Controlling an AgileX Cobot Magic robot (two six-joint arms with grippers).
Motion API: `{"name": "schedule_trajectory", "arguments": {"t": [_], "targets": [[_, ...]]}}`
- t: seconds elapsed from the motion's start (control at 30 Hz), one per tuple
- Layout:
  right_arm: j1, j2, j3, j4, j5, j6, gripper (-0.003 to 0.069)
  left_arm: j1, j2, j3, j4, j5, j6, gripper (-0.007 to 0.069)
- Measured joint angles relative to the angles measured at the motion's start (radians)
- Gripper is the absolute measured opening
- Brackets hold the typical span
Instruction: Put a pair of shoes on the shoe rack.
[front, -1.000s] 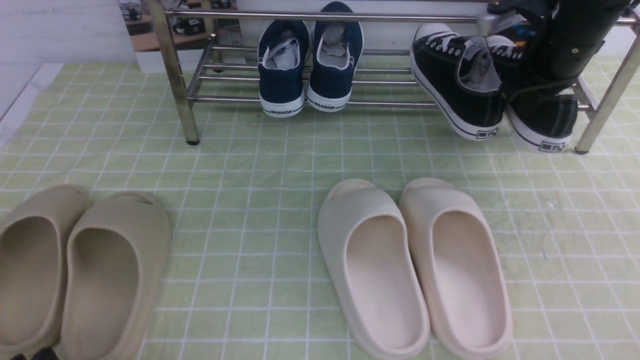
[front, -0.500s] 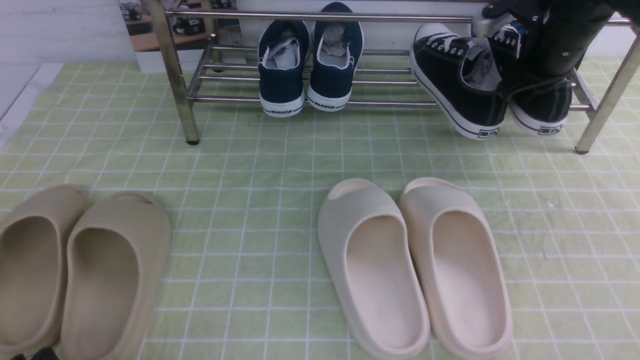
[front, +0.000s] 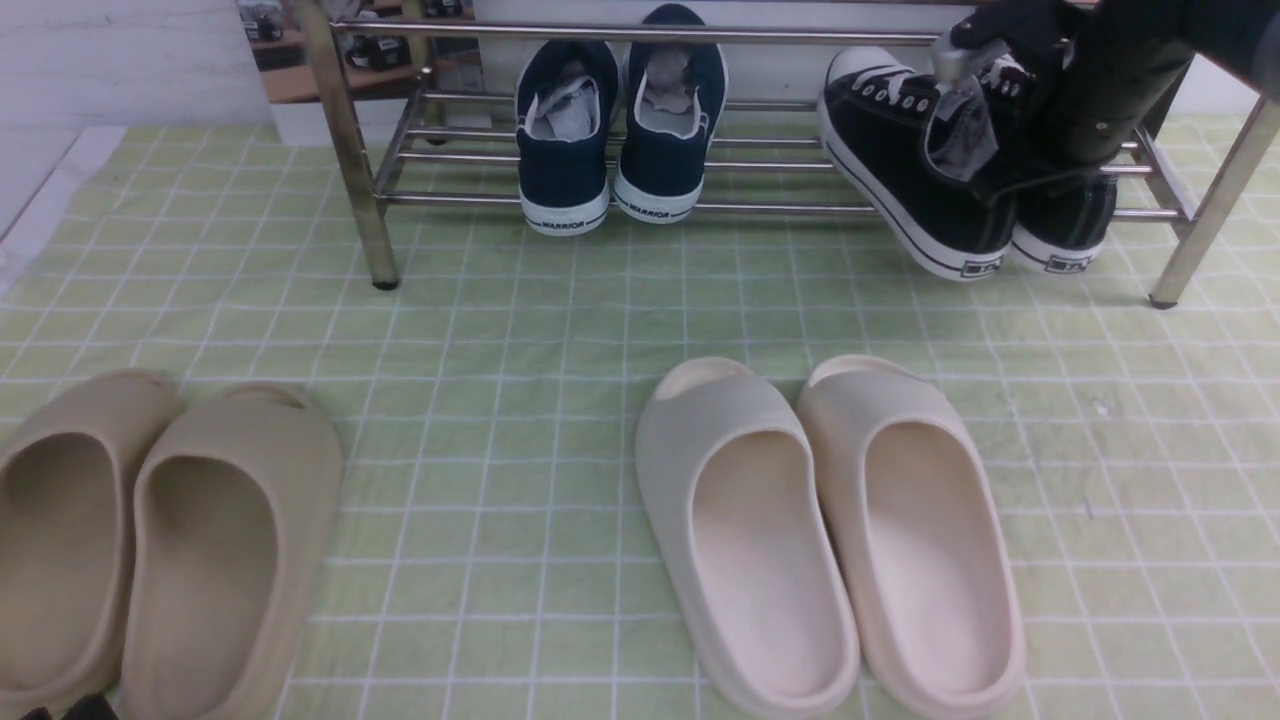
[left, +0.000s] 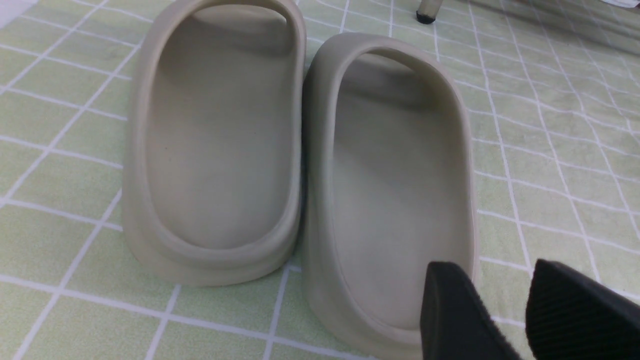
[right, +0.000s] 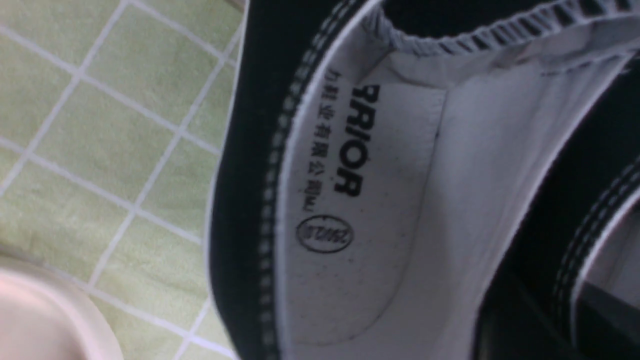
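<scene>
The pair of shoes, black canvas sneakers with white soles, sits at the right end of the chrome shoe rack (front: 640, 35), on its lower shelf. The left shoe (front: 920, 160) leans sideways with its heel past the front bar. The right shoe (front: 1065, 225) rests about level with it, half hidden by my right arm. My right gripper (front: 1015, 175) reaches down between them. In the right wrist view it (right: 555, 310) straddles the two adjoining collars, now opening, beside the grey insole (right: 350, 200). My left gripper (left: 495, 280) hangs open and empty over the heel of a beige slide (left: 395, 190).
Navy sneakers (front: 620, 130) stand at the middle of the lower shelf. Cream slides (front: 830, 520) lie on the green checked cloth in front, and beige slides (front: 150, 530) at the near left. The rack's right front leg (front: 1200, 200) stands close to my right arm.
My right arm has pushed the right black shoe further back onto the lower shelf. The right shoe's heel now sits closer to the front bar. The left arm has not moved.
</scene>
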Motion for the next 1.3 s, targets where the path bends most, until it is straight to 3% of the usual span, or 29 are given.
{"name": "schedule_trajectory", "arguments": {"t": [0.2,0.27,0.4,0.57,0.7,0.77,0.83,0.9,1.07,1.3], "targets": [[0.0,-0.063,-0.004,-0.003,0.098,0.029,0.0403,0.0,0.0,0.0,0.0,0.0,0.0,0.0239],[0.0,-0.095,-0.006,-0.001,0.161,0.029,0.0451,0.0,0.0,0.0,0.0,0.0,0.0,0.0239],[0.0,-0.163,-0.007,0.007,0.231,0.044,0.0479,0.0,0.0,0.0,0.0,0.0,0.0,0.0239],[0.0,-0.296,0.068,0.059,0.24,0.131,0.0419,0.0,0.0,0.0,0.0,0.0,0.0,0.0239],[0.0,-0.424,0.199,0.123,0.244,0.146,0.032,0.0,0.0,0.0,0.0,0.0,0.0,0.0239],[0.0,-0.551,0.323,0.155,0.244,0.146,0.0225,0.0,0.0,0.0,0.0,0.0,0.0,0.0239],[0.001,-0.615,0.376,0.16,0.244,0.146,0.0188,0.0,0.0,0.0,0.0,0.0,0.0,0.0239],[0.002,-0.753,0.523,0.162,0.228,0.146,0.0105,0.0,0.0,0.0,0.0,0.0,0.0,0.0239],[0.002,-1.082,0.811,0.167,0.028,0.148,0.0003,0.0,0.0,0.0,0.0,0.0,0.0,0.0239],[0.002,-1.481,1.119,0.213,-0.32,0.149,-0.0005,0.0,0.0,0.0,0.0,0.0,0.0,0.0239]]}}
